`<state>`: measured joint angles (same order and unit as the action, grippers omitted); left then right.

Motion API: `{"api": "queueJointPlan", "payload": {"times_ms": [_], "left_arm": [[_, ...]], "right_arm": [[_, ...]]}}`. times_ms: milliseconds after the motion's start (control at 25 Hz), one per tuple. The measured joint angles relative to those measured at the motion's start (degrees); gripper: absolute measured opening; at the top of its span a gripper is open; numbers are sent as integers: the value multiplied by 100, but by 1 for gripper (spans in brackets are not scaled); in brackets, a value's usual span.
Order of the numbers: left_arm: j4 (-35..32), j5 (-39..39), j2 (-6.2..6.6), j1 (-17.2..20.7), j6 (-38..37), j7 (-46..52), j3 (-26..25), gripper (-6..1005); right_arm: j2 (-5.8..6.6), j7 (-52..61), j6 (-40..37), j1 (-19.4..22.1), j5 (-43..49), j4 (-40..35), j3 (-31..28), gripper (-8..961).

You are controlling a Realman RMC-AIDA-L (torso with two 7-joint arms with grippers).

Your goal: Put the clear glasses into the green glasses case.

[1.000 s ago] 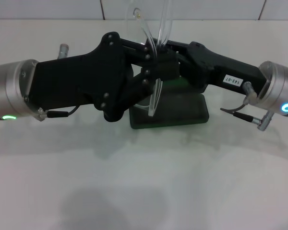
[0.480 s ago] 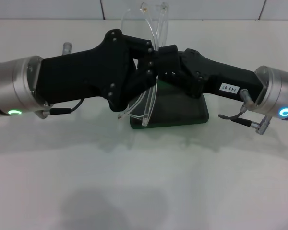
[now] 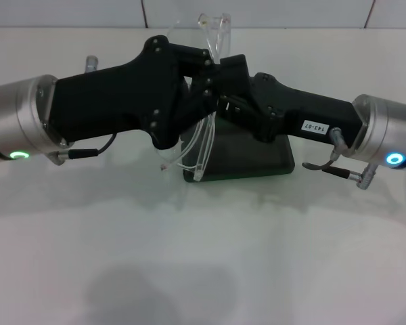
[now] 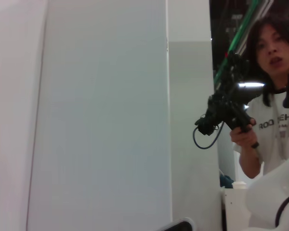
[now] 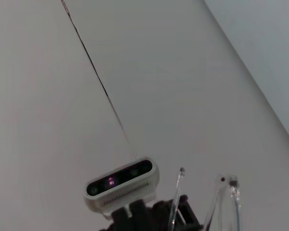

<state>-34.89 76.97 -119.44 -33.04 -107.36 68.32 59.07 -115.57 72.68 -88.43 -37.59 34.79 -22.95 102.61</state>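
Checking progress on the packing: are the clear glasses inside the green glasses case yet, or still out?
Out. The clear glasses are held in the air between the left gripper and right gripper, above the green glasses case.

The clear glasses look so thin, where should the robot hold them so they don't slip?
Probably by the frame near the hinge, where the clear glasses are stiffest, coming from each side as the left gripper and right gripper are placed now. The long arms stick up and the lens hangs down over the green case, so the thin tips would likely bend.
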Motion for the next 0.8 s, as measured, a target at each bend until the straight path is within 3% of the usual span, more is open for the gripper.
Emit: {"api": "queueJointPlan", "payload": {"times_ms": [800], "left_arm": [[26,-7,1,70,0,21,-133,54]], "right_arm": [[35,-345,23,59,227,-17,-119,108]]}}
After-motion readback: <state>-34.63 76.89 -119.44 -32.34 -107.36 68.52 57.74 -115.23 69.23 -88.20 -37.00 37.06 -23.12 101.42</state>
